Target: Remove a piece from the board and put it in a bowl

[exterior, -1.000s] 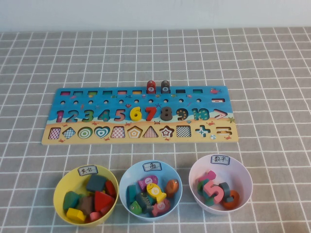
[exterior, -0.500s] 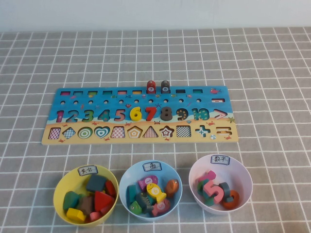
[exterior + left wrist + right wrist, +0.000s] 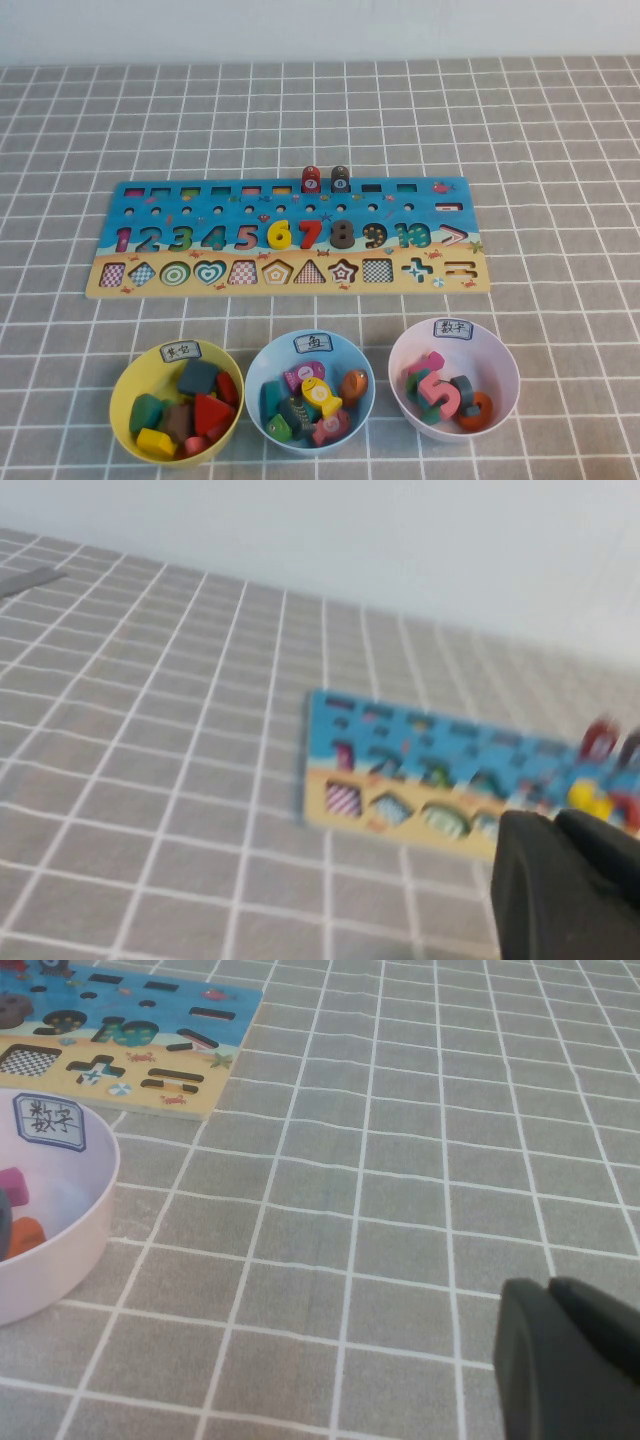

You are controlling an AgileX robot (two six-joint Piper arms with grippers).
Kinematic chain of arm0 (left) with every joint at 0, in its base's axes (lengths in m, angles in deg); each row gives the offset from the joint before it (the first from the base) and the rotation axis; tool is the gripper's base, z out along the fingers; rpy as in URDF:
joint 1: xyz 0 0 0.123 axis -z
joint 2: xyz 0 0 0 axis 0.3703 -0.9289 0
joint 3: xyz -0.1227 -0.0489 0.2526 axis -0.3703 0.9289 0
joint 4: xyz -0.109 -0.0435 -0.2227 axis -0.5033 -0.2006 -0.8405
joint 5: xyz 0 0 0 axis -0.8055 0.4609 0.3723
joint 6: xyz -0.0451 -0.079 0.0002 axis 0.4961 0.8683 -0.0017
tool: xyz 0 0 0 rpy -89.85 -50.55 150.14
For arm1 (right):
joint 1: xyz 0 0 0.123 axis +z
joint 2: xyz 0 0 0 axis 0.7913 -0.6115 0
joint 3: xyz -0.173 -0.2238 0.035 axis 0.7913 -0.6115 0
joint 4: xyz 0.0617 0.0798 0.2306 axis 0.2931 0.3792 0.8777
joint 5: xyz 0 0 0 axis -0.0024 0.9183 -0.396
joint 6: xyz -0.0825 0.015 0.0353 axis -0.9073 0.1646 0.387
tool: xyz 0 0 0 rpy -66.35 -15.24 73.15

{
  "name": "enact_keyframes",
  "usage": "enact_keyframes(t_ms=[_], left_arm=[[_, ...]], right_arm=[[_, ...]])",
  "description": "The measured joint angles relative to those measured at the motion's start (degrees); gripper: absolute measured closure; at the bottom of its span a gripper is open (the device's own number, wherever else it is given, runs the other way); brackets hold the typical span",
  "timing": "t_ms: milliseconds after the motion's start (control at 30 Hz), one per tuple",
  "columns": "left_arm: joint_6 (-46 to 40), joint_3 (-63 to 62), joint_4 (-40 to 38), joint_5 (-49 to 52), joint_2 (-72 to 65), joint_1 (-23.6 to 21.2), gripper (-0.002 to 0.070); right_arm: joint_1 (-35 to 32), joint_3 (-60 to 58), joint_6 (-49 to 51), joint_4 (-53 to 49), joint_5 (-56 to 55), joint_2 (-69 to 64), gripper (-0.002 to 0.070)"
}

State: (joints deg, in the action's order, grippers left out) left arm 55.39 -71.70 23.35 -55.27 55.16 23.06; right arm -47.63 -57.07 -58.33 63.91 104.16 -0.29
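The yellow numeral 6 piece (image 3: 279,235) sits in its slot on the long blue-and-sand board (image 3: 470,272), next to the red 7 (image 3: 310,233). The pale pink bowl (image 3: 503,357) stands in front of the board's right end and holds several numerals. Neither arm shows in the high view. In the left wrist view my left gripper (image 3: 555,820) is shut and holds nothing, off the board's (image 3: 320,810) left end and near side, with the piece (image 3: 590,798) a yellow blur beyond it. In the right wrist view my right gripper (image 3: 550,1285) is shut and empty over bare cloth, right of the bowl (image 3: 75,1245).
A yellow bowl (image 3: 126,377) of shape blocks and a light blue bowl (image 3: 262,364) of fish pieces stand left of the pink one. Two small pegs (image 3: 325,179) stand on the board's far edge. A grey checked cloth (image 3: 560,150) covers the table.
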Motion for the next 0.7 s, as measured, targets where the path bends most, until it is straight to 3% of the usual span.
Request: enact_keyframes(t_ms=[100, 500, 700], left_arm=[[0.8, 0.0, -5.2, -2.7, 0.0, 0.0, 0.068], [1.2, 0.0, -10.2, -3.8, 0.0, 0.0, 0.068], [1.2, -9.4, -13.6, 6.0, -3.6, 0.0, 0.068]], right_arm=[[0.0, 0.0, 0.0, 0.0, 0.0, 0.0, 0.0694], [0.0, 0.0, 0.0, 0.0, 0.0, 0.0, 0.0694], [0.0, 0.0, 0.0, 0.0, 0.0, 0.0, 0.0694]])
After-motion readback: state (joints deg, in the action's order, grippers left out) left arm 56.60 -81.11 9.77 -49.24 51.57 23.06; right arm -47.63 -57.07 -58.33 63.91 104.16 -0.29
